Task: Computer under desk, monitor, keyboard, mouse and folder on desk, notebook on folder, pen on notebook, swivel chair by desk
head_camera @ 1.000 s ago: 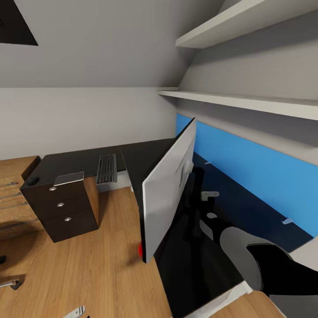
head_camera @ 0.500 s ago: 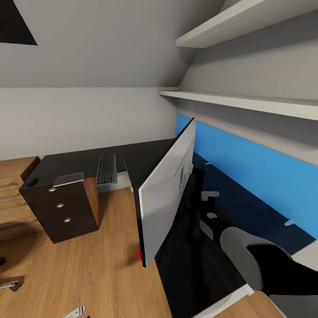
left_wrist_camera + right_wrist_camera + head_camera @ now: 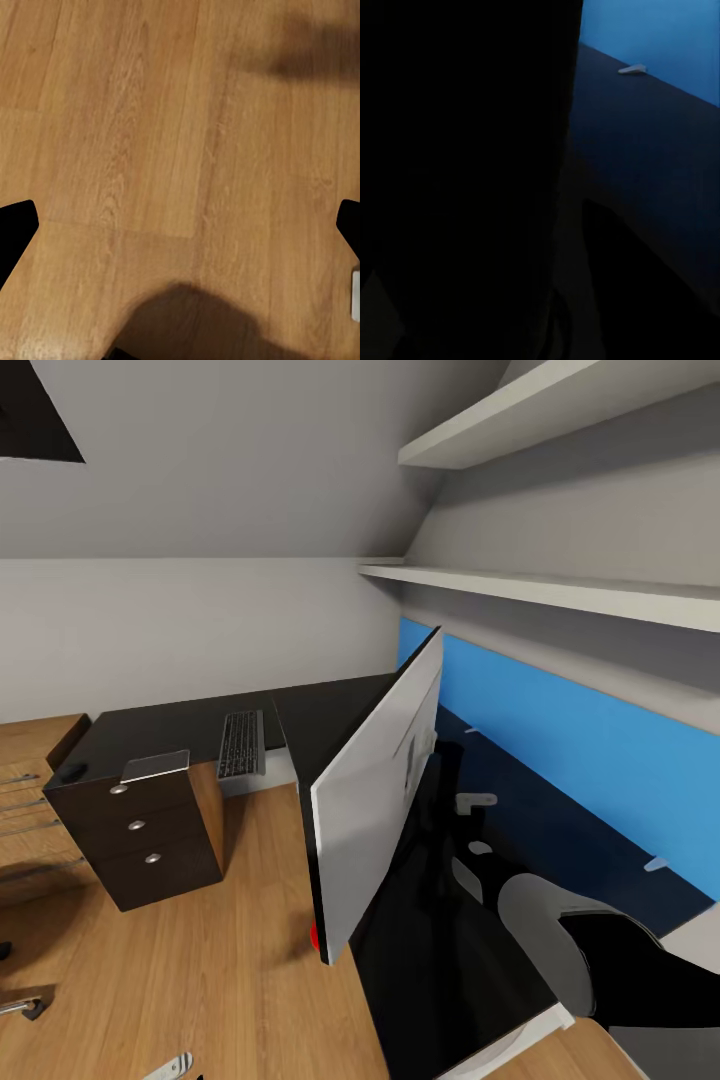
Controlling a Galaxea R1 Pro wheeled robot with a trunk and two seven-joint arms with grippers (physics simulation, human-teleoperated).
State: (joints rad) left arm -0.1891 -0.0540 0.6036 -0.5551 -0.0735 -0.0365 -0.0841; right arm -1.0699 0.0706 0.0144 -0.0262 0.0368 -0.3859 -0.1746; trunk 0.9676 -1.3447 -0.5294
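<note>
Meanwhile the monitor (image 3: 375, 800) swings further across the desk (image 3: 440, 950), not yet settled; right gripper's grip indiscernible.

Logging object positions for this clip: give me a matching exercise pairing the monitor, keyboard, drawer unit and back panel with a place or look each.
Things:
1. monitor
2. keyboard
3. drawer unit
4. back panel

Descriptions:
A. bright blue, along the wall behind the desk
B. lying flat on the far wing of the desktop
C. white back showing, tilted over the desk's edge
D. dark, three round knobs, standing on the wooden floor

Pairs: 1-C, 2-B, 3-D, 4-A
</note>
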